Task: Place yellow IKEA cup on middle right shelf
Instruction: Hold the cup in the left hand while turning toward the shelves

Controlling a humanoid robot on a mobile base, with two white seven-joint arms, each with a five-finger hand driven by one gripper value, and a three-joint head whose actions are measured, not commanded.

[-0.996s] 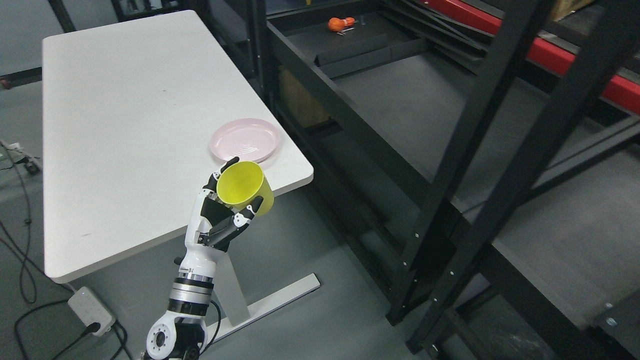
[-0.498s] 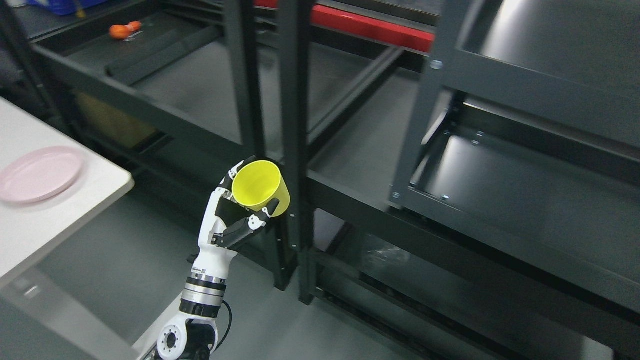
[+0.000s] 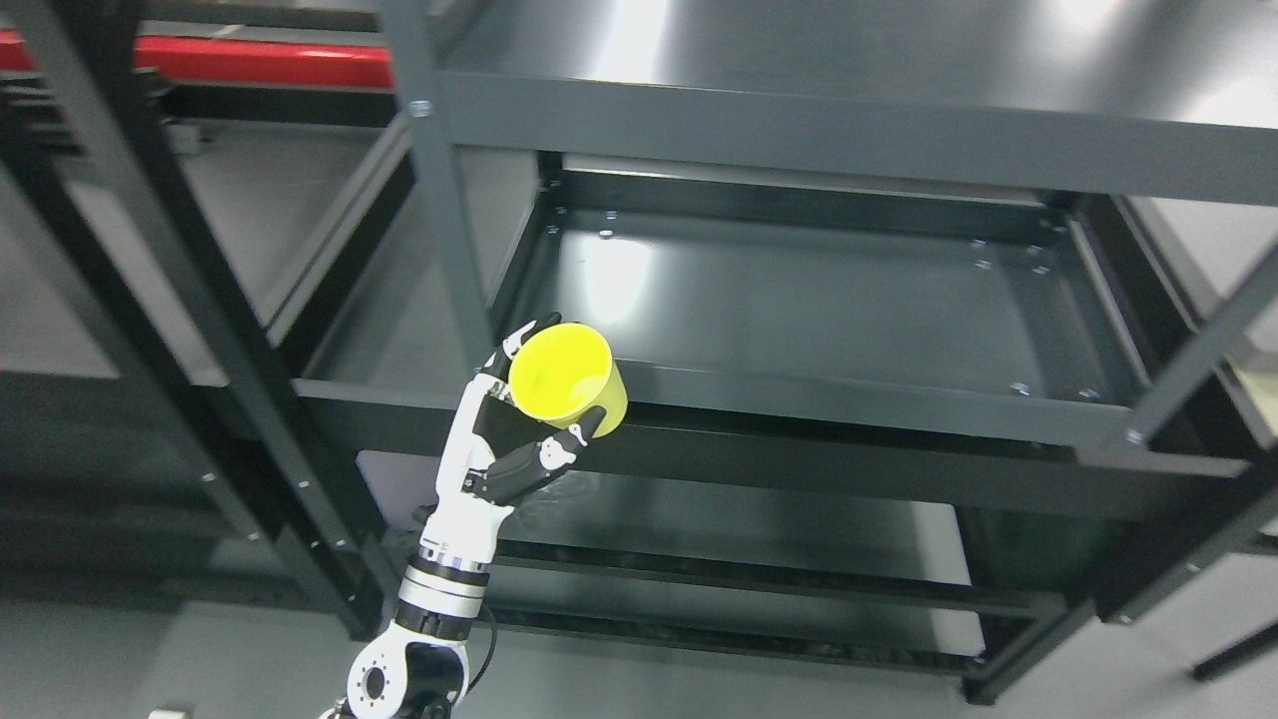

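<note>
My left hand (image 3: 534, 404) comes up from the bottom left and is shut on a yellow cup (image 3: 566, 384). The cup is tilted, its open mouth facing up toward the camera. It hangs in front of the front left edge of the middle shelf (image 3: 799, 300) of a dark metal rack, near the rack's left upright post (image 3: 449, 240). The shelf is a shallow dark tray with nothing on it. My right hand is not in view.
A top shelf (image 3: 849, 60) spans above, and a lower shelf (image 3: 739, 519) lies below the hand. Another rack with slanted black posts (image 3: 150, 260) and a red beam (image 3: 250, 62) stands to the left. Grey floor (image 3: 150, 659) shows at the bottom.
The camera has swung right: the white table and pink plate have left the picture and the rack now fills it. The left hand still holds the cup the same way.
</note>
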